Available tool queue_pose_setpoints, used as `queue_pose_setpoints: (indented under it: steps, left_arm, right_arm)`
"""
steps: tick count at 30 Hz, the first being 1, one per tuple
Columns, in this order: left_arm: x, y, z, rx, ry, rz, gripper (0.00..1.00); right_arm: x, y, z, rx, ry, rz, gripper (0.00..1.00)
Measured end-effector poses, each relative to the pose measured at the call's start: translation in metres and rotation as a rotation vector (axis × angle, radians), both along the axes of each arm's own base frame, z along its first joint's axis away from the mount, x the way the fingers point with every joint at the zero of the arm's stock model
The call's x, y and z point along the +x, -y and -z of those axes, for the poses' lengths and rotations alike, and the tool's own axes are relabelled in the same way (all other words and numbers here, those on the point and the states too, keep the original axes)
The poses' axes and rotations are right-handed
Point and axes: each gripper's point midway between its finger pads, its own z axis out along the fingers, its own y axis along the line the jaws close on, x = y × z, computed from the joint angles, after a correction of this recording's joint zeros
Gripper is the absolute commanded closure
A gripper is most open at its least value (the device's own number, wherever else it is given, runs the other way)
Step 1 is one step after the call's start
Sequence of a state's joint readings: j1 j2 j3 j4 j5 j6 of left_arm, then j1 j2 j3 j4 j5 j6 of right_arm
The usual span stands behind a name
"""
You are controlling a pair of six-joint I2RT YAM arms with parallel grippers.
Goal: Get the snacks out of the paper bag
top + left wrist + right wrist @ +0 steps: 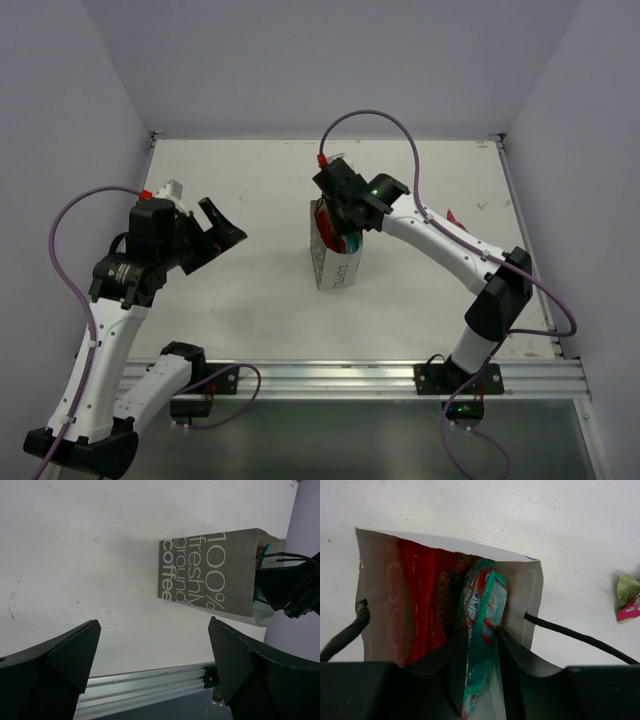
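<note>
Crinkly teal packet [485, 600], long axis upright, between right gripper's part-open fingers inside mouth-up matte paper bag [210, 575] (glossy red packet [427, 595] beside), held left gripper [154, 624] wide, empty.

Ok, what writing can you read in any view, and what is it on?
"100% freshly ground coffee": side of the paper bag, left wrist view.
Lettering on the bag in the top view: too blurred to read.
On the red packet: pale round letters, unreadable.
On the teal packet: print too small to read.
</note>
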State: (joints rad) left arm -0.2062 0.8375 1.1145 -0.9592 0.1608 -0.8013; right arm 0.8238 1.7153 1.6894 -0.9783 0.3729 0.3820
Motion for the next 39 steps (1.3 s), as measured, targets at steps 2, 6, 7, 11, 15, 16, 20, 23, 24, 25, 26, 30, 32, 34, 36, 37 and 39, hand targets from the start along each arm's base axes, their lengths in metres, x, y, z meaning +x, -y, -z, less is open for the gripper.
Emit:
queue_pose_setpoints:
  steps: [2, 6, 7, 11, 15, 16, 20, 23, 24, 25, 26, 30, 32, 34, 36, 37, 39]
  left_arm:
    - [0.000, 0.000, 0.000, 0.000, 0.000, 0.000, 0.01]
    - [0.000, 0.000, 0.000, 0.000, 0.000, 0.000, 0.01]
    - [0.000, 0.000, 0.000, 0.000, 0.000, 0.000, 0.01]
    - [0.000, 0.000, 0.000, 0.000, 0.000, 0.000, 0.01]
    - [0.000, 0.000, 0.000, 0.000, -0.001, 0.000, 0.01]
    - [0.000, 0.000, 0.001, 0.000, -0.001, 0.000, 0.01]
    - [-0.001, 0.000, 0.006, 0.001, -0.015, 0.002, 0.01]
    - [-0.001, 0.000, 0.006, 0.001, -0.014, 0.003, 0.01]
    - [-0.002, 0.000, 0.006, 0.000, -0.014, 0.003, 0.01]
    - [-0.002, 0.000, 0.006, 0.000, -0.014, 0.003, 0.01]
    - [-0.002, 0.000, 0.006, 0.000, -0.013, 0.003, 0.01]
    - [-0.002, 0.001, 0.006, -0.001, -0.013, 0.005, 0.01]
    - [-0.002, 0.001, 0.006, -0.002, -0.014, 0.006, 0.01]
    - [-0.002, 0.001, 0.006, -0.001, -0.013, 0.006, 0.01]
    - [-0.002, 0.001, 0.006, -0.001, -0.014, 0.006, 0.01]
    - [-0.002, 0.001, 0.006, -0.001, -0.014, 0.006, 0.01]
    - [-0.002, 0.001, 0.006, -0.001, -0.014, 0.006, 0.01]
  right_arm:
    - [-0.001, 0.000, 0.001, 0.000, -0.003, 0.001, 0.65]
    - [-0.001, 0.001, 0.003, -0.003, -0.007, 0.002, 0.65]
    - [-0.001, 0.001, 0.003, -0.004, -0.007, 0.002, 0.66]
    - [-0.001, 0.001, 0.003, -0.006, -0.007, 0.003, 0.68]
    - [-0.002, 0.002, 0.004, -0.007, -0.009, 0.005, 0.84]
    - [-0.001, 0.002, 0.004, -0.006, -0.009, 0.007, 0.85]
    - [-0.001, 0.001, 0.004, -0.004, -0.008, 0.009, 0.96]
    - [-0.002, 0.002, 0.004, -0.003, -0.009, 0.011, 1.00]
    - [-0.002, 0.001, 0.004, -0.003, -0.010, 0.011, 1.00]
    - [-0.002, 0.001, 0.004, -0.003, -0.009, 0.012, 1.00]
    - [-0.002, 0.001, 0.004, -0.003, -0.009, 0.011, 1.00]
    - [-0.002, 0.001, -0.002, 0.000, -0.007, 0.010, 1.00]
    - [-0.001, -0.001, -0.012, 0.010, 0.003, 0.008, 1.00]
    - [0.001, -0.003, -0.022, 0.021, 0.013, 0.007, 1.00]
    - [0.003, -0.006, -0.041, 0.048, 0.036, 0.004, 1.00]
    - [0.004, -0.008, -0.049, 0.060, 0.049, 0.001, 1.00]
    - [0.007, -0.012, -0.068, 0.089, 0.082, -0.006, 1.00]
